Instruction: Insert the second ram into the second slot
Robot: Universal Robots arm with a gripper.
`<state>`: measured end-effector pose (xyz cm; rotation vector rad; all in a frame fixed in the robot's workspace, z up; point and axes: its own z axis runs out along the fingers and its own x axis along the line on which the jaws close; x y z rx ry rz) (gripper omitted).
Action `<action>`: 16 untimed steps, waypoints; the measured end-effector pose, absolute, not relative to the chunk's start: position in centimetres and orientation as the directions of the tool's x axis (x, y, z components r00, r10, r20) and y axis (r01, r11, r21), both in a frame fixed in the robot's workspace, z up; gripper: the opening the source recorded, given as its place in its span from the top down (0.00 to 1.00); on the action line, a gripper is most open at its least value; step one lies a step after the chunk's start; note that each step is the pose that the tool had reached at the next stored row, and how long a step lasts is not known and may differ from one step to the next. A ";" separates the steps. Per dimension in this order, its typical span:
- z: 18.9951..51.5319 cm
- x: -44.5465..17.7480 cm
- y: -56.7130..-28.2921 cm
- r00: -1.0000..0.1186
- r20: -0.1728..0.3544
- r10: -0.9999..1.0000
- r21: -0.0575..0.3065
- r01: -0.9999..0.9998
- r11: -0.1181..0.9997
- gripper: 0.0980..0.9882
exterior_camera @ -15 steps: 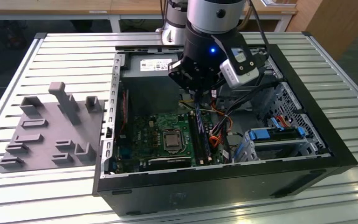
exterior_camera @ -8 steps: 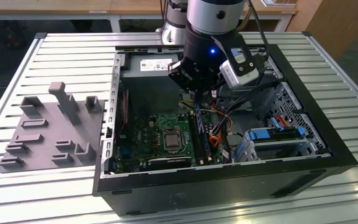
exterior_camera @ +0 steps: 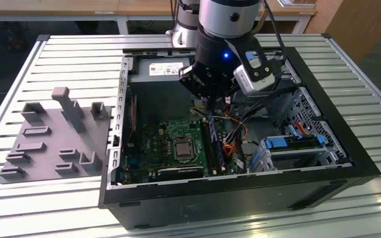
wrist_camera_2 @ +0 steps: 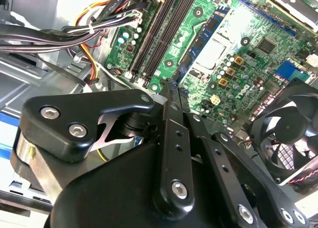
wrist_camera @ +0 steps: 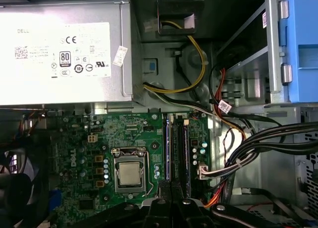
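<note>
On a slatted metal table an open black computer case is set on its side, and a grey fixture plate with upright holders is laid just beside it on the exterior view's left. Pale wooden furniture is seen beyond the table's far edge. The arm is cut off by the frame above, and the far end of the memory slots is covered by it in the exterior view. The gripper is held low over that end. In both wrist views its fingers are seen drawn close together, and they hold the second ram. Inside the case a green motherboard is mounted, with a silver power supply at one end, a black fan at a corner and bundled black cables along one side. Blue drive-bay clips are fitted in the bay beside the board. The second ram is seen as a thin blue stick held on edge in the gripper's fingertips above the slots, just beside the processor socket. Exactly which slot it is over cannot be made out.
</note>
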<state>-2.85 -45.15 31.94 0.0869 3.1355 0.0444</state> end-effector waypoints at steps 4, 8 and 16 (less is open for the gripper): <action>31.8 -2.8 -45.1 -0.998 -0.004 0.055 0.028 0.055 0.998 0.98; 31.7 -2.8 -45.1 -0.998 -0.004 0.055 0.029 0.055 0.998 0.98; 31.5 -2.8 -45.1 -0.998 -0.004 0.055 0.028 0.055 0.998 0.98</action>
